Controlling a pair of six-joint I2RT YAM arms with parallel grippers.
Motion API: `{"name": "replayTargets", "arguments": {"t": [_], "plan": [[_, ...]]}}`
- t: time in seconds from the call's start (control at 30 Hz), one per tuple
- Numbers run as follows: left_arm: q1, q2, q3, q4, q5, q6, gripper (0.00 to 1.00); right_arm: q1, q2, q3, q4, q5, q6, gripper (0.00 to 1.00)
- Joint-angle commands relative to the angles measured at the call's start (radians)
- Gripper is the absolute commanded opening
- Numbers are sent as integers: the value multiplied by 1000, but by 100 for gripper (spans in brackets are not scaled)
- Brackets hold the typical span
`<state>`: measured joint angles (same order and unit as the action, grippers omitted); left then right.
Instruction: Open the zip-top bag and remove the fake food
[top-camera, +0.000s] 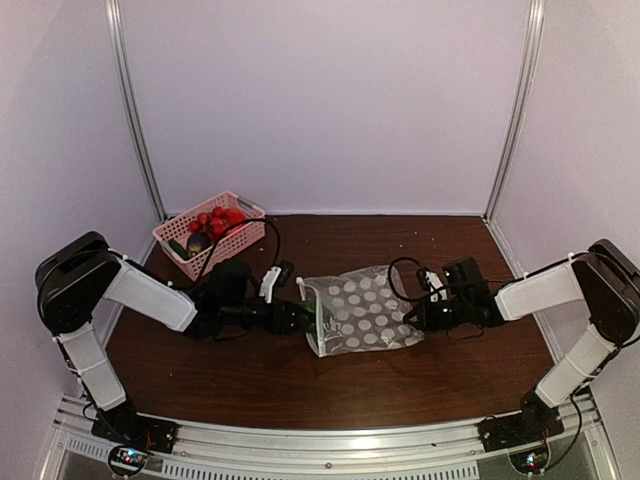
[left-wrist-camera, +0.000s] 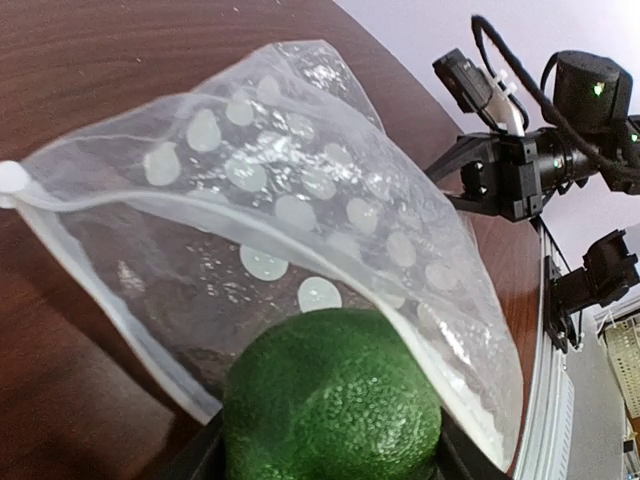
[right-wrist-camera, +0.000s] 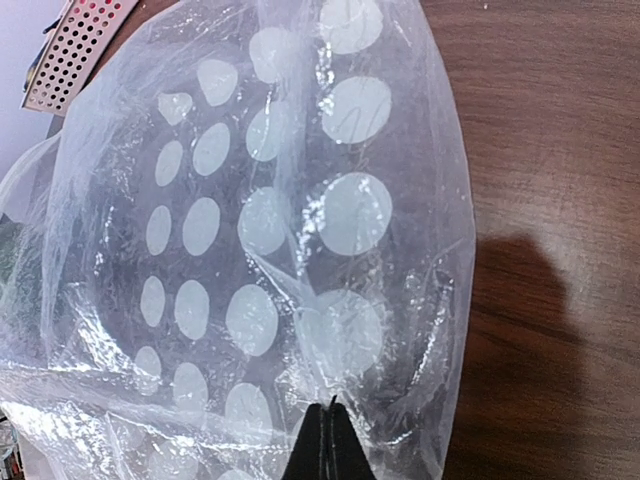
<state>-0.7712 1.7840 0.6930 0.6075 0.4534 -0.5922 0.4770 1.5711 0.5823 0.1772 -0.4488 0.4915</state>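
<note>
The dark wooden table (top-camera: 300, 385) lies bare at its near edge, just past the two arm bases. Further in, at the middle of the table, both arms reach inward and meet at the zip-top bag (top-camera: 365, 312), which lies on its side with its open mouth to the left and its sealed end to the right.

The left gripper (top-camera: 292, 317) sits at that mouth, its jaws partly closed around a green piece (left-wrist-camera: 332, 405), a round, bumpy toy fruit. The fruit fills the gap between the fingers, and the white zip strip (left-wrist-camera: 120, 205) arches over and around it, so it sits right in the opening.

The right gripper (right-wrist-camera: 327, 440) has its fingers pressed fully together on a pinch of the dotted plastic at the bag's right end, which is lifted slightly off the wood. I see nothing else inside the bag.

Farthest back, in the far left corner by the wall, stands a pink basket (top-camera: 240, 238). It holds red pieces (top-camera: 215, 220), a dark purple piece (top-camera: 198, 241) and a small green one (top-camera: 178, 248)
</note>
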Motion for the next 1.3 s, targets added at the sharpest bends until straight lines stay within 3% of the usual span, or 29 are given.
{"name": "replayTargets", "arguments": {"t": [0.0,0.23,0.53,0.87,1.27], "plan": [[61,-106,-19,-46,-10,40,44,-20,-37,-20,-9,-9,-25,0],[228,-284,-8,-179,-23,50,44,-34,-61,-33,3,-21,-25,0],[515,-380,175,-463,-147,66,47,-35,-74,-38,8,-22,-27,0],[719,-303,333,-598,-347,48,50,-38,-71,-44,26,-31,-18,0],[762,3,627,-723,-520,97,52,-37,-76,-45,38,-46,-12,0]]}}
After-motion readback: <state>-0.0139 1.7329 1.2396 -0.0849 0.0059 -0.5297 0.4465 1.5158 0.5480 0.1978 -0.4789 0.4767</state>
